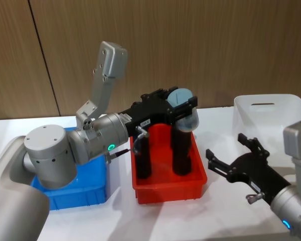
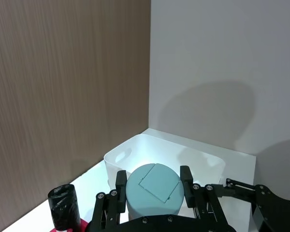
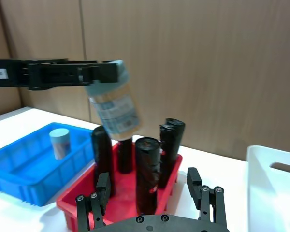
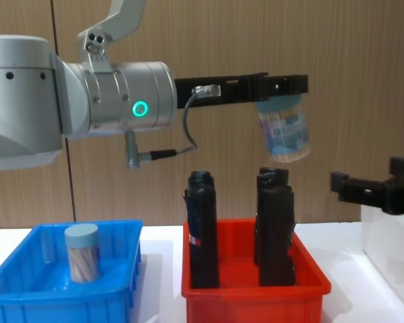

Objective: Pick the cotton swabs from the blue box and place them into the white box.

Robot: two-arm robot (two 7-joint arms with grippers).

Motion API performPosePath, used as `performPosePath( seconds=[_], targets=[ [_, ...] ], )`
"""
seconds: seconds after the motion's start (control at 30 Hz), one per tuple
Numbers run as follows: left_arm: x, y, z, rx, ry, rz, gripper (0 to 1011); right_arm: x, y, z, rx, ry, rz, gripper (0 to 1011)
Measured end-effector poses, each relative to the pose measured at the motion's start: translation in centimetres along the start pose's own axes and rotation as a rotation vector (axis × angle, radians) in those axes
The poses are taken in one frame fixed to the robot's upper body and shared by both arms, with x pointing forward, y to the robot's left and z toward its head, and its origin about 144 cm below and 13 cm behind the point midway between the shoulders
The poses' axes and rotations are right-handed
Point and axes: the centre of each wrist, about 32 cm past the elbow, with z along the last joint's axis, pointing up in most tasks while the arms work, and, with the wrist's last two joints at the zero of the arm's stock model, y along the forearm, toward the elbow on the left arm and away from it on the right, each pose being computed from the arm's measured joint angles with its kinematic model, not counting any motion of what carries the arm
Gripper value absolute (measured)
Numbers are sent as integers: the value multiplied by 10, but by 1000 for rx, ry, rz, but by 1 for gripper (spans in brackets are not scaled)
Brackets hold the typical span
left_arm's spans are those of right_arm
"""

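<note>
My left gripper (image 1: 183,106) is shut on a cotton swab tub (image 1: 186,116), a clear tub with a pale blue lid, and holds it tilted in the air above the red bin's far end. The chest view shows the same tub (image 4: 285,131) hanging well above the black rolls. A second cotton swab tub (image 4: 81,252) stands upright in the blue box (image 4: 27,296) at the left. The white box (image 1: 271,113) sits at the far right. My right gripper (image 1: 224,144) is open and empty, between the red bin and the white box.
A red bin (image 1: 168,193) with several tall black rolls (image 1: 143,155) stands between the blue box and the white box, right under the carried tub. A wooden wall closes off the back of the white table (image 1: 215,216).
</note>
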Motion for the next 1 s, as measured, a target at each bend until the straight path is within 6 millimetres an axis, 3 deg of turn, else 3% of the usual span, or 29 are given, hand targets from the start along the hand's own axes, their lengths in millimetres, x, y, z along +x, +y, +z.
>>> performPosePath(
  seconds=[0.4,1.0],
  targets=[
    [0,-2,0,1,4,-10,670,4,21,16,-20,-41,113,1001],
    [0,-3,0,1,5,-14,670,8,48,31,-10,-85,150,1002]
  ],
)
